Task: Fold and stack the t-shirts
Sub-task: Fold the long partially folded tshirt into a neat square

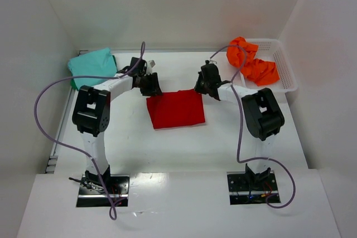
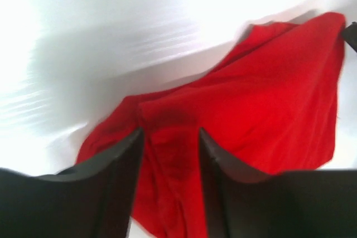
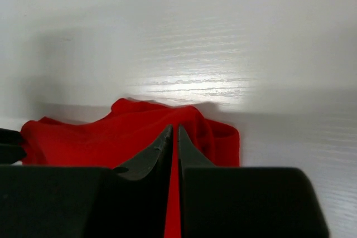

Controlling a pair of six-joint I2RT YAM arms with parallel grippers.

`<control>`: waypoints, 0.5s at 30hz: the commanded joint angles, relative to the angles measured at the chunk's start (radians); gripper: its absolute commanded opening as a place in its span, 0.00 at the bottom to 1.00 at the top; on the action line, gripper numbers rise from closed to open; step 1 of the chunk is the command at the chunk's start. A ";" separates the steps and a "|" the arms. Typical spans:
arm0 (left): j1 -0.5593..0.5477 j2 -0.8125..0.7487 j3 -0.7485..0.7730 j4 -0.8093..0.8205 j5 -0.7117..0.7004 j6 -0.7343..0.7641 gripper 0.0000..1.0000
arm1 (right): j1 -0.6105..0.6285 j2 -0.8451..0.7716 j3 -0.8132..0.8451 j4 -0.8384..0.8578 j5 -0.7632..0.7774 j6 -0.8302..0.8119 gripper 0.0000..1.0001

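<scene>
The red t-shirt (image 1: 175, 110) lies folded into a flat rectangle at mid-table. My left gripper (image 1: 152, 86) sits at its far left corner, and in the left wrist view the left gripper (image 2: 170, 135) is open, with rumpled red t-shirt (image 2: 268, 98) lying loose between the fingers. My right gripper (image 1: 202, 86) is at the far right corner. In the right wrist view the right gripper (image 3: 173, 132) is shut, a thin strip of red t-shirt (image 3: 111, 132) pinched in the slit. A folded teal t-shirt (image 1: 92, 65) rests at the back left. The orange t-shirt (image 1: 254, 62) is crumpled at the back right.
A white mesh basket (image 1: 285, 65) at the back right holds the orange t-shirt, part of it hanging over the left rim. White walls close in the table on the left, back and right. Purple cables loop from both arms.
</scene>
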 commanded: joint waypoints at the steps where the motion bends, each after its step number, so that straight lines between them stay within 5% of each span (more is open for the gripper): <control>1: 0.011 -0.164 0.016 -0.013 -0.024 0.032 0.56 | -0.007 -0.156 0.049 -0.012 0.027 -0.057 0.13; 6: 0.001 -0.322 -0.113 -0.004 0.016 0.006 0.70 | -0.007 -0.248 0.059 -0.059 -0.083 -0.075 0.15; 8: -0.010 -0.368 -0.212 0.017 0.031 -0.023 0.72 | -0.007 -0.258 0.027 -0.069 -0.137 -0.084 0.08; 15: -0.030 -0.420 -0.466 0.195 0.154 -0.163 0.71 | 0.053 -0.236 -0.069 -0.079 -0.169 -0.084 0.01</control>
